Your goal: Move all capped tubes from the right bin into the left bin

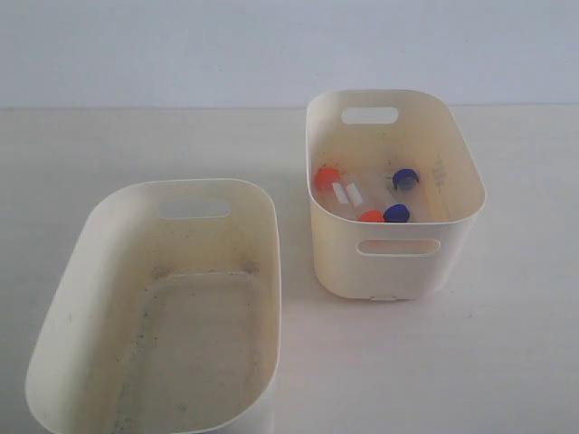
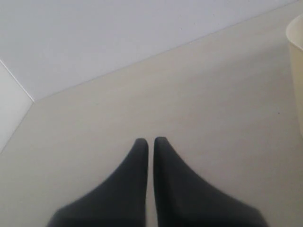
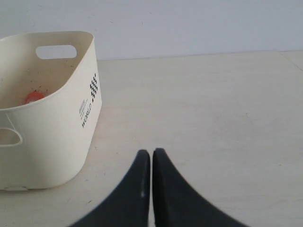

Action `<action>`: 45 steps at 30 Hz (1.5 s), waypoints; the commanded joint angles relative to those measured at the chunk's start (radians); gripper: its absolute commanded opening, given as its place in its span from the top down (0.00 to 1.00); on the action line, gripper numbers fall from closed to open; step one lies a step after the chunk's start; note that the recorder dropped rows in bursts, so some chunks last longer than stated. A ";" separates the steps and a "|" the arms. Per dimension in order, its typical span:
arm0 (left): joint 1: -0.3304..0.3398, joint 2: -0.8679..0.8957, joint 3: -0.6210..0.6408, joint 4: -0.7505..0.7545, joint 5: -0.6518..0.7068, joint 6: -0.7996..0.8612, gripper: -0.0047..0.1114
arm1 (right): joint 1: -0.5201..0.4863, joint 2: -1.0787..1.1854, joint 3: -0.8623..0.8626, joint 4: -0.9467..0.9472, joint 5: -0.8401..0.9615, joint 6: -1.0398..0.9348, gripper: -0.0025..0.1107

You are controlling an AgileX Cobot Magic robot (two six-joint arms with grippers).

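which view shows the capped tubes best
The exterior view: it looks down into the right bin, showing four capped tubes, two orange-capped and two blue. The right wrist view catches only one orange cap; the left wrist view shows none.

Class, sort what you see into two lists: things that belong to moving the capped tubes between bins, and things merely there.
Belongs to the job: capped tubes, all four inside the right bin; left bin; left gripper and right gripper, both shut.

Merely there: table; wall.
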 commanded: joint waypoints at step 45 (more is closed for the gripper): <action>-0.005 0.000 -0.004 -0.003 -0.005 -0.010 0.92 | -0.003 0.392 -0.456 0.023 -0.005 -0.090 0.97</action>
